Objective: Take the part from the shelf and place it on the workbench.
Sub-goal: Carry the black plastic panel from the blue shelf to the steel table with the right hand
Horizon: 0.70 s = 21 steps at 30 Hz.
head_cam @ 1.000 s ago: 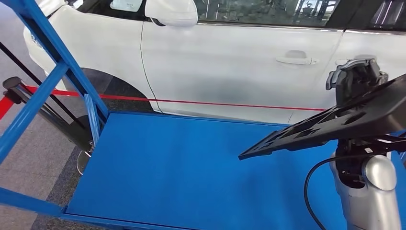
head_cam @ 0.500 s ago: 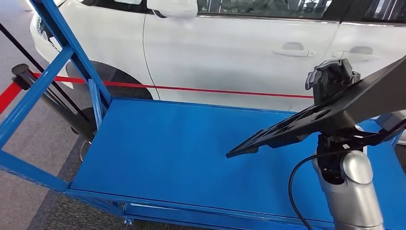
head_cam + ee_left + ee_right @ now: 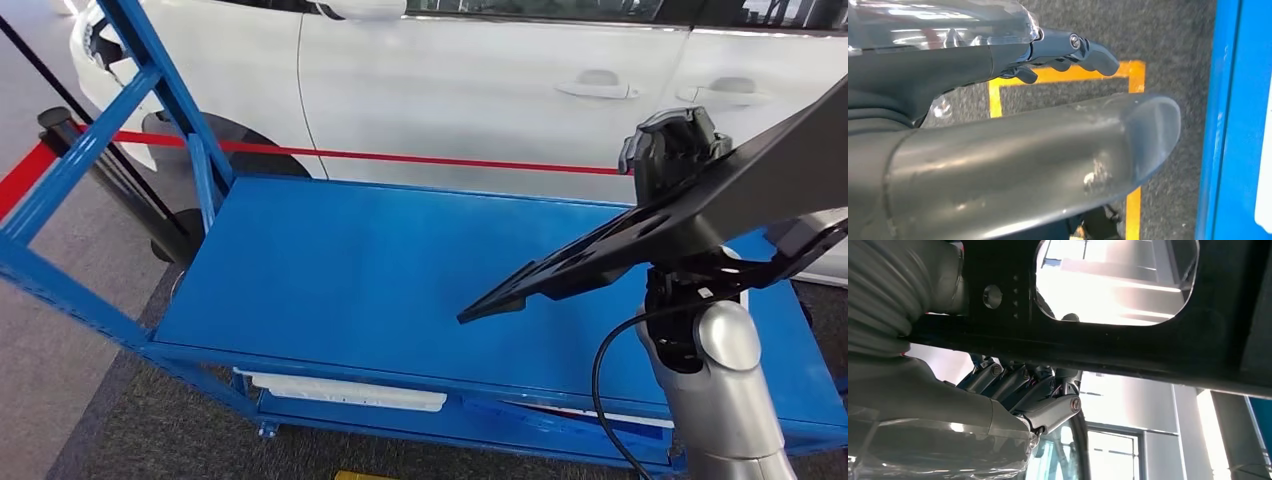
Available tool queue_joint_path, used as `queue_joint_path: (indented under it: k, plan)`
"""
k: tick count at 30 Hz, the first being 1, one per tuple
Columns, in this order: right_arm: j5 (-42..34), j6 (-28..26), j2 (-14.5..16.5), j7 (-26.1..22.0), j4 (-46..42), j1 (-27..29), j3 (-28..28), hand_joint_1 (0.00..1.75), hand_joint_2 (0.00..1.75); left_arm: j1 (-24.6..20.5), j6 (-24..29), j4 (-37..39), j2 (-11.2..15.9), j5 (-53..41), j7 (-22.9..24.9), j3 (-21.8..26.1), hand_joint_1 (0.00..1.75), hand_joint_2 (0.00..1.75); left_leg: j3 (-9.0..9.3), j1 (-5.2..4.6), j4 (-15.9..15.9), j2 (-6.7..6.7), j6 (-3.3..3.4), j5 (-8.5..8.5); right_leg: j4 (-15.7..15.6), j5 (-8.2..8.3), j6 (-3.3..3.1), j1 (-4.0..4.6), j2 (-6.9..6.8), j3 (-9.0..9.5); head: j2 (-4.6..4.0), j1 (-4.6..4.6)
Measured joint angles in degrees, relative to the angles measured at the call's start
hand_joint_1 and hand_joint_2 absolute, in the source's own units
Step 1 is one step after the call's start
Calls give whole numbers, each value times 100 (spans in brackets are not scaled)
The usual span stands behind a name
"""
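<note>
The part [image 3: 640, 240] is a long flat black panel with cut-outs. My right hand [image 3: 672, 150] holds it tilted in the air, over the right half of the blue workbench [image 3: 350, 270], its low tip pointing toward the bench's middle. In the right wrist view the dark fingers [image 3: 1033, 390] curl against the underside of the part [image 3: 1128, 345]. My left hand [image 3: 938, 80] hangs low beside the bench, holding nothing, with the fingers apart from the thumb.
A white car [image 3: 480, 90] stands just behind the bench, with a red barrier belt [image 3: 400, 158] and a black post [image 3: 60, 120] between. Blue frame uprights [image 3: 160, 80] rise at the bench's left end. A lower shelf [image 3: 345, 392] shows beneath. Yellow floor tape [image 3: 1068, 75] lies near the bench edge [image 3: 1233, 120].
The whole view has shifted back and downward: the bench's front edge and lower shelf have come into sight. My right hand still holds the part over the bench's right side.
</note>
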Motion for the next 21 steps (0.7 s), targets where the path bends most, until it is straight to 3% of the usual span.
queue_joint_path:
  k: [2, 3, 4, 6, 7, 8, 9, 11, 13, 14, 16, 17, 18, 21]
  plan:
    - [-10, -14, -3, -18, -1, -3, 14, 175, 175, 2, -9, 1, -3, -14, 13, -3, 0, 0, -49, 16, -94, 20, 34, 164, -31, 35, 73, -2, 12, -29, 0, -18]
    - [-16, -23, -6, -26, -2, -3, 19, 175, 175, 4, -12, 1, -4, -23, 20, -5, 0, 0, -94, 30, -140, 40, 68, 262, 55, -106, 98, 6, 25, -78, 0, -11]
    - [-22, -38, -9, -33, -3, -1, 20, 175, 175, 6, -14, 1, -6, -30, 23, -7, 0, 0, -155, 47, -179, 59, 98, 358, 239, -349, 117, 13, 38, -149, -1, 0]
    - [-34, -63, -13, -42, -4, 17, 22, 175, 175, 4, -18, 0, -7, -47, 27, -10, 0, 0, -347, 41, -166, 80, 132, 505, 906, -937, 141, 4, 47, -309, -1, 8]
    - [-39, -72, -13, -46, -4, 33, 23, 175, 175, 3, -21, 0, -7, -53, 27, -12, 0, 0, -455, 40, -146, 84, 127, 570, 1242, -1069, 155, 0, 47, -353, -1, 8]
    - [-41, -74, -13, -51, -4, 47, 24, 175, 175, 2, -25, 0, -7, -59, 27, -15, 0, 0, -566, 41, -117, 88, 119, 633, 1478, -1060, 169, -8, 46, -343, 0, 8]
    - [-43, -74, -13, -56, -4, 56, 24, 175, 175, 3, -27, 0, -7, -62, 28, -19, 0, 0, -677, 42, -81, 92, 107, 689, 1543, -927, 181, -19, 45, -255, 0, 9]
    - [-51, -74, -13, -66, -9, 59, 24, 175, 175, 2, -32, 0, -9, -65, 31, -32, 0, 0, -881, 48, 18, 97, 69, 778, 1126, -656, 192, -48, 40, 201, 0, 9]
    - [-66, -74, -13, -80, -31, 57, 24, 175, 175, -3, -34, 0, -11, -70, 33, -45, 0, 0, -1035, 37, 131, 92, 13, 841, 347, -759, 164, -40, 41, 778, -1, 10]
    - [-79, -74, -13, -89, -45, 59, 22, 175, 175, -6, -34, 0, -11, -74, 34, -50, 0, 0, -1080, 31, 164, 90, -18, 879, 74, -859, 132, -25, 43, 947, -1, 14]
    - [-101, -74, -13, -105, -61, 79, 21, 175, 175, 2, -37, 0, -11, -89, 37, -55, 0, 0, -1131, 30, 167, 83, -88, 973, -86, -890, 41, 0, 41, 968, -1, 15]
    - [-109, -73, -13, -110, -62, 92, 21, 175, 175, 8, -39, 0, -11, -101, 38, -57, 0, 0, -1165, 41, 183, 77, -124, 954, -91, -830, -5, -3, 32, 919, -1, 19]
    - [-113, -71, -13, -115, -65, 106, 21, 175, 175, 15, -44, 0, -12, -114, 41, -62, 0, 0, -1219, 51, 265, 71, -161, 828, -97, -764, -55, -11, 22, 862, 0, 10]
    - [-116, -62, -13, -126, -80, 149, 21, 175, 175, 23, -58, 0, -13, -144, 43, -86, 0, 0, -1455, 88, 1083, 64, -253, 13, -99, -560, -139, -22, 6, 633, -1, -18]
